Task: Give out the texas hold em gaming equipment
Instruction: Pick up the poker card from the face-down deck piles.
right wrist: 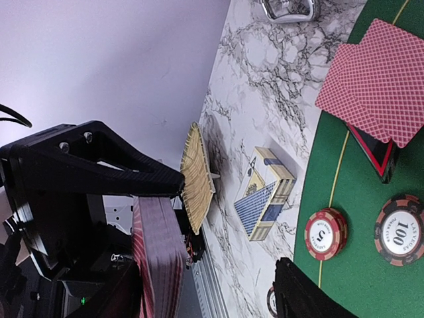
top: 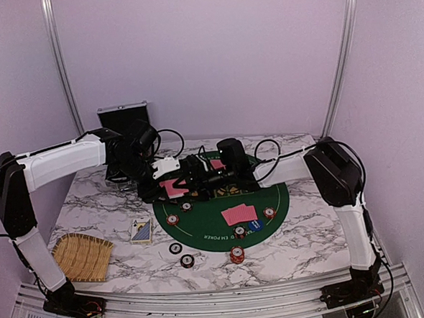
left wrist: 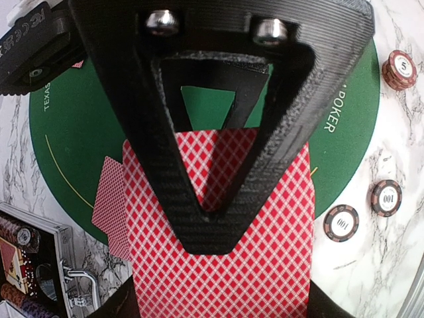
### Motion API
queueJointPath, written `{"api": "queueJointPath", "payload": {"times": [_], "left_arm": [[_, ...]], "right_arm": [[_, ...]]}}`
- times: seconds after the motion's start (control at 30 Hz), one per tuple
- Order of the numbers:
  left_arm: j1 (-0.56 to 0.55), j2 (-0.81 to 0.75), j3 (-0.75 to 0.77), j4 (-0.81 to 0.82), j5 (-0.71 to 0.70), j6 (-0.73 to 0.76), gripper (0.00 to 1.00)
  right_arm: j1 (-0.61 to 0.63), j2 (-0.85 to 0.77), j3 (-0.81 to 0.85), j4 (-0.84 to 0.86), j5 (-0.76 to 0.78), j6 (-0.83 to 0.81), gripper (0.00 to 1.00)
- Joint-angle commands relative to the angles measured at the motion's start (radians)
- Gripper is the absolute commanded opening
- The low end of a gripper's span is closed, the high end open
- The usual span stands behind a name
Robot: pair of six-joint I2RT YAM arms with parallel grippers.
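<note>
1. Marble table (top: 311, 246), green mat (top: 217, 238): a pair of cards (top: 239, 215) lies near the mat's near edge, button (top: 256, 225) beside it, chips (top: 236, 255) dotted along that edge.
2. Left claw (left wrist: 209, 228) pinches the deck (left wrist: 265, 265) over the mat's far-left part. Right claw (top: 197, 177) is spread just beside it, gripping nothing I can see.
3. Partway done, I'd say. Plenty of deck left to deal.

A glossy, smooth finish is seen on the white, grey-veined marble-patterned tabletop (top: 303, 243). The round green mat (top: 209, 222) appears matt, like felt. The flat tan tray (top: 81, 257) is woven of coarse straw. The red lattice-backed playing cards (left wrist: 265, 265) look like smooth coated paper.
</note>
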Motion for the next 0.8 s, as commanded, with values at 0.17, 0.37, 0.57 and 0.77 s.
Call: {"api": "queueJointPath", "payload": {"times": [0.17, 0.37, 0.57, 0.77], "left_arm": [[0.001, -0.015, 0.004, 0.012, 0.003, 0.001, 0.00], [0.002, -0.009, -0.003, 0.018, -0.008, 0.004, 0.00], [0.003, -0.009, -0.004, 0.020, -0.012, 0.004, 0.00], [0.003, -0.012, -0.015, 0.022, -0.021, 0.007, 0.00]], "right_arm": [[-0.023, -0.065, -0.039, -0.037, 0.011, -0.022, 0.51], [-0.033, -0.098, -0.076, -0.012, 0.008, -0.001, 0.37], [-0.041, -0.123, -0.105, 0.019, 0.009, 0.030, 0.25], [-0.056, -0.155, -0.120, 0.021, 0.009, 0.042, 0.13]]}}
